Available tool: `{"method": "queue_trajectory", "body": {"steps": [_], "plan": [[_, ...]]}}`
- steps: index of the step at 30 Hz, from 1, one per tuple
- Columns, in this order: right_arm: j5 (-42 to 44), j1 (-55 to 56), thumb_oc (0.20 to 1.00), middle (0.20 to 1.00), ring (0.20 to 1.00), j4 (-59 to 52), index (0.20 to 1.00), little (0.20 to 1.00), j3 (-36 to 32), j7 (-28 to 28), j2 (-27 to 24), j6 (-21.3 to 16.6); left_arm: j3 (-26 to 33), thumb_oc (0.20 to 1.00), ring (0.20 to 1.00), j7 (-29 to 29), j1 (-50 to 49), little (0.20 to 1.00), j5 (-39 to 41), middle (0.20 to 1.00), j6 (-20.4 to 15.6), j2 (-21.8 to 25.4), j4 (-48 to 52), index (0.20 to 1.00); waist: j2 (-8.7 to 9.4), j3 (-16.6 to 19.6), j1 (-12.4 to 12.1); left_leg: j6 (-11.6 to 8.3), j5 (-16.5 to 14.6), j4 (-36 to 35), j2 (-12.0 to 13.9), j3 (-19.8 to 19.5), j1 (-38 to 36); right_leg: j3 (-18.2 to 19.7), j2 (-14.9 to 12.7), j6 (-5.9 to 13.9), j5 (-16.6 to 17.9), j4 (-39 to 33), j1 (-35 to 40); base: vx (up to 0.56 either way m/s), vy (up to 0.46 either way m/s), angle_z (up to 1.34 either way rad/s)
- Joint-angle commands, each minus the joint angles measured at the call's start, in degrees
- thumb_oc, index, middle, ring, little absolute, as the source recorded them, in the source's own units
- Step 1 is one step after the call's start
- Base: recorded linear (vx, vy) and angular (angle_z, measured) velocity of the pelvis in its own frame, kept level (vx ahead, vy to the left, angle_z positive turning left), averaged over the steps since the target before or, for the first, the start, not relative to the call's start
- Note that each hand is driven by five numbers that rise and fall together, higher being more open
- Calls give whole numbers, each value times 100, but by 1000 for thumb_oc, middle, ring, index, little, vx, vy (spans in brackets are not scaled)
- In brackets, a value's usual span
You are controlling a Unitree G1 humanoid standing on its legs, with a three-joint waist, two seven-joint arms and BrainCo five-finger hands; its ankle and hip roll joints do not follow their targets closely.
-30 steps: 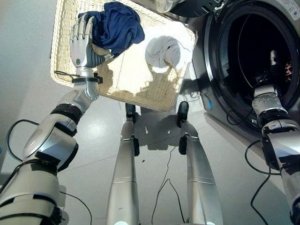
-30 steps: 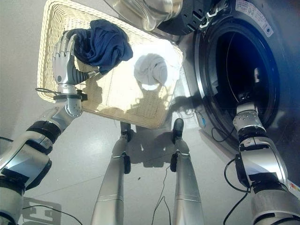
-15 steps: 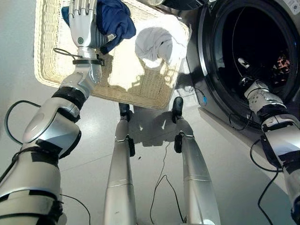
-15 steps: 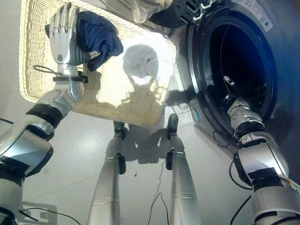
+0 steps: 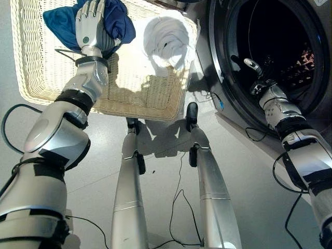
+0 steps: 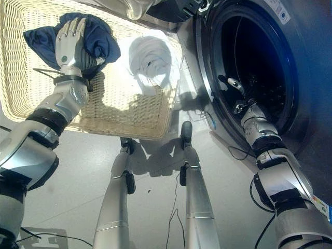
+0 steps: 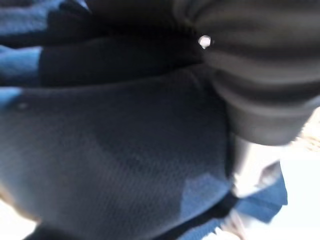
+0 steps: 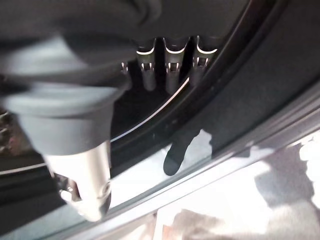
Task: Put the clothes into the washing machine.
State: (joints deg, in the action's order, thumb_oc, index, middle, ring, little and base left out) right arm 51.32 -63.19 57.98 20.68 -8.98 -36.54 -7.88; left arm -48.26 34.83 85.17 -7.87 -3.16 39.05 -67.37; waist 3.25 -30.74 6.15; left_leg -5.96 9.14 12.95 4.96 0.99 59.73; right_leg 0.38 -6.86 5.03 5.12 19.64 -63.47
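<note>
A dark blue garment point(image 5: 58, 21) lies bunched at the far left of a cream wicker basket point(image 5: 140, 108). My left hand point(image 5: 88, 32) rests on top of it, fingers bent down into the cloth; the left wrist view shows the blue fabric point(image 7: 100, 150) pressed close against the hand. A white garment point(image 5: 166, 37) sits at the basket's right end, untouched. My right hand point(image 5: 255, 78) is inside the washing machine's round opening point(image 5: 280, 31), with its fingers point(image 8: 170, 70) straight and nothing in them.
The washer's dark drum stands open to the right of the basket, with reddish light glinting on its perforated wall. The opened door point(image 6: 137, 5) hangs above the basket's far edge. Grey floor surrounds the basket.
The camera has shifted. My left hand's fingers have bent into the blue garment, which now spreads further left. My right hand has moved lower inside the drum.
</note>
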Motion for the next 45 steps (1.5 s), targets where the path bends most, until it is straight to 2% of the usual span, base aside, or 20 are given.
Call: {"method": "queue_trajectory", "body": {"steps": [1, 12, 13, 14, 17, 19, 21, 22, 24, 25, 26, 28, 29, 31, 32, 35, 37, 40, 43, 45], "plan": [[89, 266, 1000, 1000, 1000, -34, 1000, 1000, -28, 3, -81, -334, 157, 200, 200, -631, -58, 200, 294, 200, 187, -136, -501, 200, 62, 95, 34, -86, -390, 286, -9, -186, -39, -393, 261, 225, 331, -228, 172, 3, 10, -5], [-50, 324, 1000, 1000, 1000, -625, 1000, 1000, 3, -184, 4, -446, 498, 200, 200, -713, -311, 200, 570, 200, 145, -97, -537, 200, 22, 95, 25, -112, -360, 271, -11, -160, -51, -358, 255, 196, 289, -228, 176, 0, 4, -1], [-3, 392, 1000, 1000, 1000, -818, 1000, 1000, -46, -56, 57, -650, 653, 200, 200, -655, -412, 200, 687, 200, 41, -94, -494, 200, 13, 95, 16, -117, -361, 274, -17, -175, -47, -353, 249, 195, 276, -215, 173, 0, 0, 0], [87, 509, 1000, 1000, 1000, -1180, 1000, 1000, -80, -26, 125, -798, 845, 200, 200, -461, -549, 200, 1029, 200, -244, -89, -346, 200, 16, 95, 13, -119, -355, 254, -20, -178, -59, -353, 250, 193, 270, -215, 179, -12, -37, -1], [232, 712, 1000, 1000, 1000, -1711, 1000, 1000, -161, -41, 245, -997, 1229, 200, 200, -239, -760, 200, 1668, 200, -724, -124, -76, 200, 3, 95, 9, -120, -362, 263, -33, -186, -62, -344, 244, 192, 237, -182, 172, 0, 0, 0], [289, 935, 1000, 1000, 1000, -2145, 1000, 1000, -322, 56, 384, -1156, 1657, 200, 200, -121, -1030, 200, 2058, 200, -1433, -176, 271, 200, -15, 95, -2, -121, -386, 280, -44, -197, -66, -336, 230, 191, 203, -156, 169, -6, -32, 0], [289, 1179, 1000, 1000, 1000, -2591, 1000, 1000, -510, 122, 533, -1181, 2022, 200, 200, -194, -1357, 200, 2393, 200, -1989, -274, 735, 200, -33, 95, -23, -119, -395, 266, -61, -221, -81, -344, 217, 196, 181, -148, 182, -5, -41, 1], [277, 1307, 1000, 1000, 1000, -2781, 1000, 1000, -624, 224, 642, -1209, 2194, 200, 200, -191, -1545, 200, 2517, 200, -2426, -366, 1014, 200, -40, 95, -45, -113, -408, 265, -80, -228, -73, -348, 211, 200, 177, -147, 169, 8, -48, 1], [164, 1570, 1000, 1000, 1000, -3207, 1000, 1000, -772, 303, 848, -1167, 2438, 200, 200, -248, -1968, 200, 2625, 200, -2961, -581, 1627, 200, -71, 95, -87, -92, -426, 249, -120, -259, -92, -374, 187, 206, 184, -162, 185, -8, -49, 1], [120, 1625, 1000, 1000, 1000, -3343, 1000, 1000, -811, 316, 898, -1130, 2474, 200, 200, -232, -2077, 200, 2590, 200, -3074, -641, 1807, 200, -79, 95, -100, -85, -428, 239, -133, -266, -93, -380, 182, 206, 190, -170, 180, -13, -48, 1], [71, 1779, 1000, 1000, 1000, -3698, 1000, 1000, -877, 357, 1000, -1011, 2555, 200, 200, -294, -2376, 200, 2680, 200, -3413, -790, 2285, 200, -104, 95, -137, -63, -426, 224, -164, -287, -89, -394, 168, 208, 202, -171, 172, -8, -35, 1], [-38, 1908, 1000, 1000, 1000, -4007, 1000, 1000, -909, 392, 1095, -953, 2663, 200, 200, -350, -2615, 200, 2566, 200, -3628, -927, 2694, 200, -122, 95, -177, -46, -430, 215, -184, -304, -79, -410, 147, 212, 201, -162, 160, -3, -48, 6], [-167, 2148, 1000, 1000, 1000, -4536, 1000, 1000, -938, 491, 1295, -853, 2792, 200, 200, -711, -3011, 200, 2479, 200, -3958, -1222, 3374, 200, -147, 95, -233, -7, -442, 233, -228, -345, -62, -433, 119, 214, 198, -118, 143, 0, -59, 6], [-250, 2241, 1000, 1000, 1000, -4769, 1000, 1000, -955, 530, 1371, -786, 2821, 200, 200, -863, -3172, 200, 2336, 200, -4054, -1350, 3643, 200, -158, 95, -251, 12, -445, 236, -247, -359, -61, -442, 108, 218, 203, -105, 140, 2, -53, 7], [-336, 2369, 1000, 1000, 1000, -5074, 1000, 1000, -951, 622, 1451, -743, 2822, 200, 200, -1133, -3365, 200, 2252, 200, -4155, -1458, 4032, 200, -167, 95, -280, 43, -448, 263, -275, -381, -59, -461, 84, 219, 218, -77, 137, 5, -52, 10], [-314, 2461, 1000, 1000, 1000, -5420, 1000, 1000, -925, 756, 1544, -659, 2803, 200, 200, -1393, -3559, 200, 2117, 200, -4040, -1563, 4603, 200, -177, 95, -311, 79, -447, 283, -310, -400, -84, -494, 49, 223, 232, -70, 168, 8, -46, 11], [-330, 2510, 1000, 1000, 1000, -5685, 1000, 1000, -854, 1078, 1610, -567, 2741, 200, 200, -1901, -3676, 200, 2191, 200, -3961, -1655, 5120, 200, -193, 95, -338, 116, -446, 344, -345, -421, -71, -513, 8, 230, 248, -22, 156, 13, -43, 4], [-356, 2520, 1000, 1000, 1000, -6035, 1000, 1000, -672, 1302, 1686, -373, 2575, 200, 200, -2116, -3744, 200, 1978, 200, -3770, -1718, 5597, 200, -206, 95, -363, 146, -409, 396, -396, -438, -59, -536, -21, 232, 285, -8, 162, 9, -28, 10], [-255, 2476, 1000, 1000, 1000, -6196, 1000, 1000, -575, 1489, 1686, -207, 2531, 200, 200, -2498, -3775, 200, 2160, 200, -3682, -1766, 5864, 200, -213, 95, -383, 165, -390, 427, -416, -442, -63, -556, -42, 234, 304, 13, 167, 12, -24, 8], [-248, 2433, 1000, 1000, 1000, -6232, 1000, 1000, -491, 1532, 1711, -73, 2439, 200, 200, -2470, -3778, 200, 1937, 200, -3654, -1768, 6001, 200, -220, 95, -400, 177, -387, 473, -434, -455, -60, -568, -59, 234, 318, 31, 172, 7, -13, 2]]}}
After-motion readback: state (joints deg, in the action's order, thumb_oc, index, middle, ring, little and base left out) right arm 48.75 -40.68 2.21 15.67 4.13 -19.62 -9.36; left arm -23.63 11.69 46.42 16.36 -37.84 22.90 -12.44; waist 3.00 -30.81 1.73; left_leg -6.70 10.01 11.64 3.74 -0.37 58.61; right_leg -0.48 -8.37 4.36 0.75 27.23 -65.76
